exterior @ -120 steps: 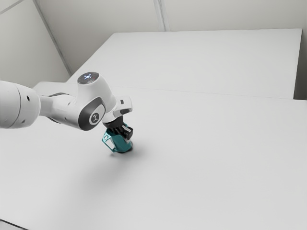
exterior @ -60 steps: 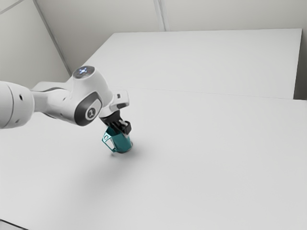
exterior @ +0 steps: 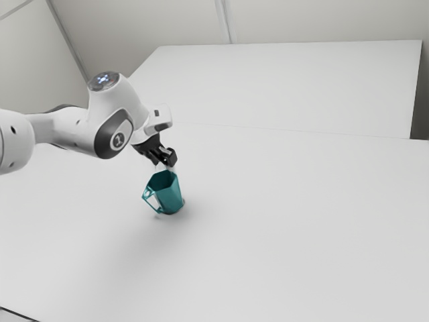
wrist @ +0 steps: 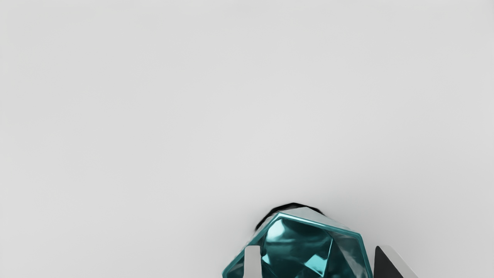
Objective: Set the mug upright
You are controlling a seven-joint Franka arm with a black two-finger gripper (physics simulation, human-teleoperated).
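My gripper (exterior: 165,167) hangs just above the rim of the teal mug (exterior: 170,195), toward the arm's side. The faceted mug stands upright on the table, its opening facing up and its handle toward the exterior view's left. In the wrist view the gripper (wrist: 317,262) has its two fingers wide apart. One fingertip overlaps the opening of the mug (wrist: 297,243), and the other is beyond the opposite edge of the rim. Nothing is held between them.
The white table (exterior: 288,215) spreads around the mug. A second pale surface (exterior: 281,87) lies at the back, with a light wall (exterior: 161,20) behind it.
My gripper has risen up out of the mug and back toward the exterior view's left, uncovering its rim. The mug has kept its place and stays upright.
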